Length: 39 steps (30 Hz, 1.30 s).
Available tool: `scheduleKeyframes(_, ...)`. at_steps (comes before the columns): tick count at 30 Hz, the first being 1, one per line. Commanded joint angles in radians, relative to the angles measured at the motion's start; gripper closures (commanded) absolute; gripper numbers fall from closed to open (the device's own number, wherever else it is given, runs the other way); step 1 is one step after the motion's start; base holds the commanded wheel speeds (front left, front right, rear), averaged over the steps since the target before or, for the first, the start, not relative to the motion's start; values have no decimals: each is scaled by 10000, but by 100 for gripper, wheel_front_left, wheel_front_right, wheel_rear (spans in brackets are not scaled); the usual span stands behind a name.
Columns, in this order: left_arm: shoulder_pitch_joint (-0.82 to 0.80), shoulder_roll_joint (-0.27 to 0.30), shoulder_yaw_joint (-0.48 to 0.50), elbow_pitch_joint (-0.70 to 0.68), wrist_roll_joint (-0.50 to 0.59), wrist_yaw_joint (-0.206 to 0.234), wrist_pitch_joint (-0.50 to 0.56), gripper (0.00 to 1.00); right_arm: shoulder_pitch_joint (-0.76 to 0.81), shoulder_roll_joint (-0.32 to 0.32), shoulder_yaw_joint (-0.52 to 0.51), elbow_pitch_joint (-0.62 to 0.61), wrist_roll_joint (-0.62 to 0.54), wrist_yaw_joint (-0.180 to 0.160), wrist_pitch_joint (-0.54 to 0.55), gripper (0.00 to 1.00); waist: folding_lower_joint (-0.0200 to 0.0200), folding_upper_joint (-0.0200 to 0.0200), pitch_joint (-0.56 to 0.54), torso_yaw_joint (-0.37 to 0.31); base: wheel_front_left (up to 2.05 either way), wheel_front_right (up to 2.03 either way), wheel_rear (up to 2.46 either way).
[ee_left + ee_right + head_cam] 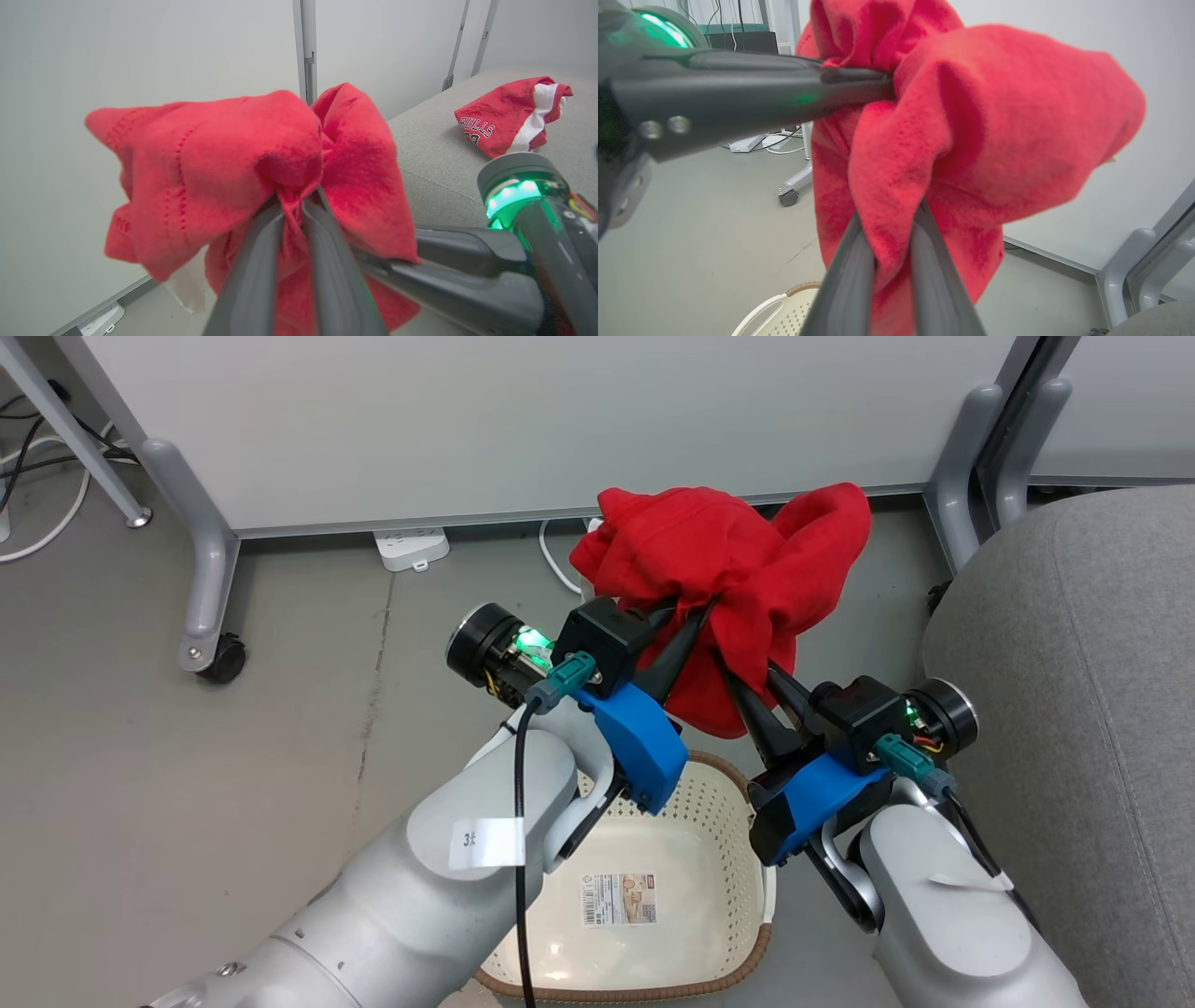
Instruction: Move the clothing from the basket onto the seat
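Both the left gripper point(294, 207) and right gripper point(889, 217) are clamping their jaws on one bunched, fuzzy bright red garment point(719, 555), which is hanging clear of the cream basket point(724, 807).

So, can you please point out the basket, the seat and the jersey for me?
basket point(724, 868): head view, on the perforated inner wall.
seat point(1074, 709): head view, on the bare grey upholstery.
jersey point(502, 114): left wrist view, on the red fabric beside the white trim.

"BULLS" on the red jersey point(496, 111)
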Motion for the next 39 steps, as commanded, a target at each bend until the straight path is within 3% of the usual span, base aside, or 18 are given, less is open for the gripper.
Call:
scheduleKeyframes(1, -145, -8, -38, 6, -6, 31, -50, 100, -168, 42, 3, 11, 9, 1, -9, 100, -1, 0, 0, -6, 0, 0, 0)
scheduleKeyframes(14, -179, -8, -79, 56, -19, 82, -50, 100, -185, 20, 2, -65, 58, 1, -9, 100, -1, 0, -8, -25, 0, 0, 0)
scheduleKeyframes(15, -190, -8, -82, 71, 7, 103, -50, 64, -186, 16, 5, -68, 67, 1, -9, 100, -1, 0, -9, -26, 0, 0, 0)
scheduleKeyframes(16, -204, -7, -99, 92, 55, 141, -48, 0, -183, 11, -1, -72, 62, 1, -9, 100, -1, 0, -13, -26, 0, 0, 0)
scheduleKeyframes(28, -156, -5, 159, 79, 291, 266, -47, 0, -209, -75, -338, -267, 174, 1, -9, 100, -1, 0, 121, -234, 0, 0, 0)
scheduleKeyframes(39, 49, 22, 595, -106, 978, 236, -39, 0, -226, -337, -1360, -983, 131, 1, -10, 100, -1, 0, 560, -1203, 0, 0, 0)
